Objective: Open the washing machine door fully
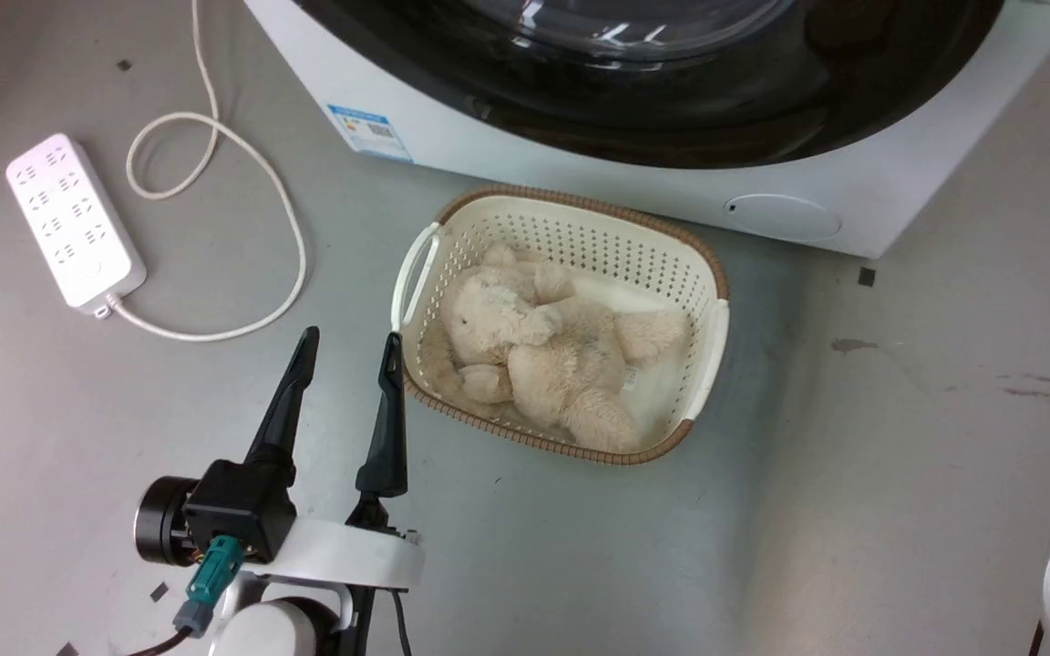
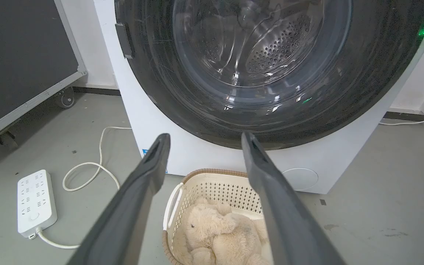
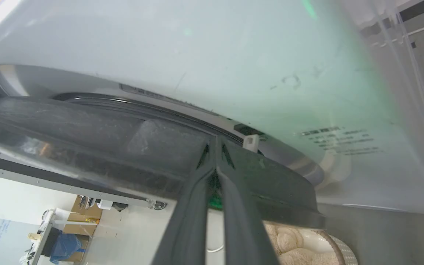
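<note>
The head view's top edge cuts off the glossy black round washing machine door (image 1: 762,118), leaving its lower arc. Print on the blue label sticker (image 1: 368,133) of the white front-loading washing machine (image 1: 507,153) is too small to read. In the left wrist view, my left pincer (image 2: 205,137) hides part of the beige plush toy (image 2: 212,232), and the bottom edge cuts the cream perforated plastic basket (image 2: 212,175). Whether the tips of my right pincer (image 3: 215,142) touch the door's rim, I cannot tell.

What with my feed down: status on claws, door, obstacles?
Left claw open, by basket. Right claw shut, tips at door rim. Door not swung wide. Basket with plush toy on floor below door.
</note>
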Controlling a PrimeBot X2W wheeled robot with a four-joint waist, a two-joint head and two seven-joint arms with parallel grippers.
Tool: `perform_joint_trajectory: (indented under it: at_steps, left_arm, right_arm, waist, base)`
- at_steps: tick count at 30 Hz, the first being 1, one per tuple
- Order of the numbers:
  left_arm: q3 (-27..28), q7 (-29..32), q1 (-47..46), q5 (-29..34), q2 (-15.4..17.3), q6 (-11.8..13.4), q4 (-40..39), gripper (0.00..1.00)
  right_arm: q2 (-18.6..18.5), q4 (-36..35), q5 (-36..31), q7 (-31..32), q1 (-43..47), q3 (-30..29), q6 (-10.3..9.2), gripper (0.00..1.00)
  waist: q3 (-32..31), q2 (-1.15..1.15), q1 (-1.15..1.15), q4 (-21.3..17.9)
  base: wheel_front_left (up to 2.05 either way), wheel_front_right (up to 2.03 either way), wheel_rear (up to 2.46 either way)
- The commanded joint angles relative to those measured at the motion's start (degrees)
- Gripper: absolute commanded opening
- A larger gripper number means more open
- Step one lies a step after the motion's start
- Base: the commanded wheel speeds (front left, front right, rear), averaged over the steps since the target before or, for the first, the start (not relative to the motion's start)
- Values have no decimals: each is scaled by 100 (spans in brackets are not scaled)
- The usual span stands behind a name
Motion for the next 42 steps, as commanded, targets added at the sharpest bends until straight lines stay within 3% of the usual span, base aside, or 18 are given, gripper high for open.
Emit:
perform_joint_trajectory:
  at_steps: [1,16,27,33,42]
  left_arm:
    - [-29,-61,-142,-38,4,28,-38,100]
    - [-134,-240,-245,-104,4,70,-72,100]
    - [-94,-349,1,-5,5,17,70,100]
    - [-55,-349,271,107,5,-63,180,100]
    - [-72,-349,685,215,5,-225,354,100]
  right_arm:
    - [-38,99,99,78,-213,-64,-1,0]
    - [72,623,399,1285,-550,-654,-2,0]
    - [316,384,846,2275,471,-823,-3,0]
    - [359,173,1366,2691,1377,-357,-3,0]
    - [362,1,2965,2601,2553,1391,-3,0]
  waist:
    - [42,0,-1,38]
    - [85,0,-1,177]
    - [-653,0,-1,120]
    - [-1190,0,-1,71]
    - [-1766,0,-1,89]
  base:
    - [0,0,0]
    - [0,0,0]
    - [0,0,0]
    - [0,0,0]
    - [0,0,0]
